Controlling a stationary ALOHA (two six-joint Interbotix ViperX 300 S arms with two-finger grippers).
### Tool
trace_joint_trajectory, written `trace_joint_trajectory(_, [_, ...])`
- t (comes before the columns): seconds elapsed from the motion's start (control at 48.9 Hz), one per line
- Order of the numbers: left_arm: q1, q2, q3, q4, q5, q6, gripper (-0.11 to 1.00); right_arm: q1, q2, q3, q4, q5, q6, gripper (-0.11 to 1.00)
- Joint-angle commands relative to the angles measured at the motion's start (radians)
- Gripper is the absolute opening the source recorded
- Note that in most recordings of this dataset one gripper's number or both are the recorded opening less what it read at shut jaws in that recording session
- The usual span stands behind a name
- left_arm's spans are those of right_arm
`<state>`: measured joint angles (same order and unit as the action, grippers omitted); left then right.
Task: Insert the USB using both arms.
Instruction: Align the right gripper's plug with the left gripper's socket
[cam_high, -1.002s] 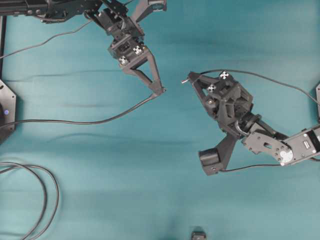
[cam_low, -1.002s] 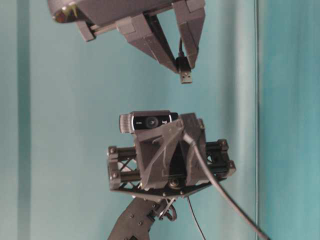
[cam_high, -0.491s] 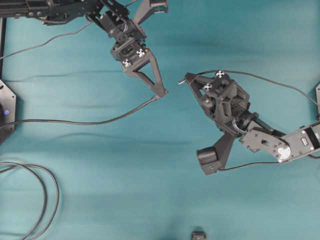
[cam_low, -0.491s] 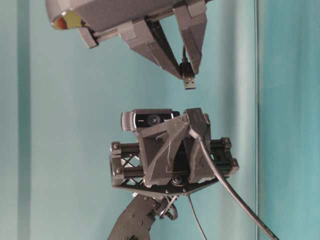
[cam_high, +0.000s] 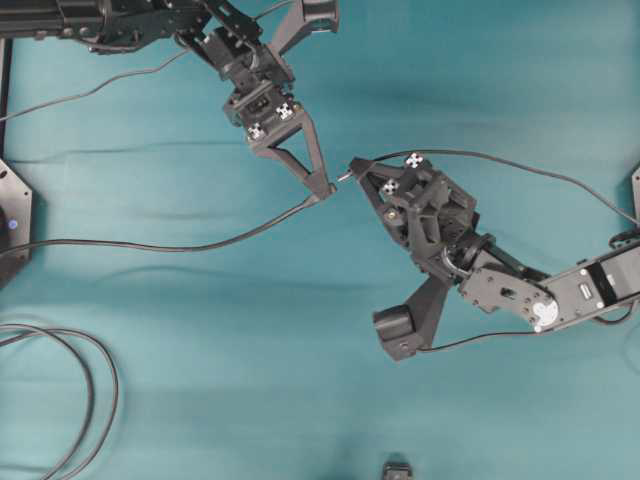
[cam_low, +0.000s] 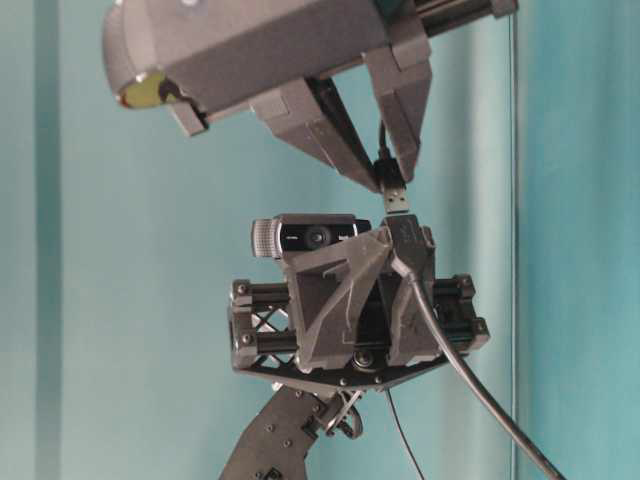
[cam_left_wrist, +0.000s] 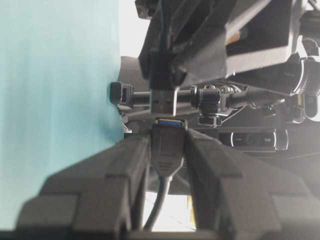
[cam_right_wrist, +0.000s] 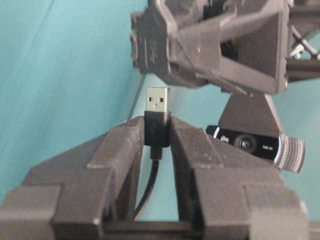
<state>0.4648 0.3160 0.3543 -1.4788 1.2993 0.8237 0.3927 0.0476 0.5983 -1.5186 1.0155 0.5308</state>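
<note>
1. Overhead view, far left: looped dark cable coil (cam_high: 70, 400) sits at the tabletop's (cam_high: 250, 330) bottom-left corner.
2. Left gripper (cam_high: 322, 186) reaches in from the top-left w/ jaws pinching the black socket (cam_left_wrist: 169, 145); its cable (cam_high: 150, 243) trails off to the left edge.
3. Mid tabletop, above the surface: socket mouth and the USB (cam_right_wrist: 157, 102) are lined up tip to tip, nearly touching. Can't tell if it's in yet.
4. Right gripper (cam_high: 355, 168) comes from the right edge, jaws clamped on the USB's black collar, silver end sticking out past the fingertips (cam_right_wrist: 131, 131).
</note>
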Motion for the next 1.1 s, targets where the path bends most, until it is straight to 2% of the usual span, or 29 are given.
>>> trace_joint_trajectory(0.0, [-0.003,-0.017,-0.023,-0.003,0.005,-0.012,0.25,-0.002,-0.011,-0.028,-0.011,0.002,0.002,0.21])
trace_joint_trajectory(1.084, [-0.003,-0.017,-0.029,0.006,-0.006,-0.014,0.24,0.015,-0.011,-0.02,-0.009,0.002,0.008,0.21])
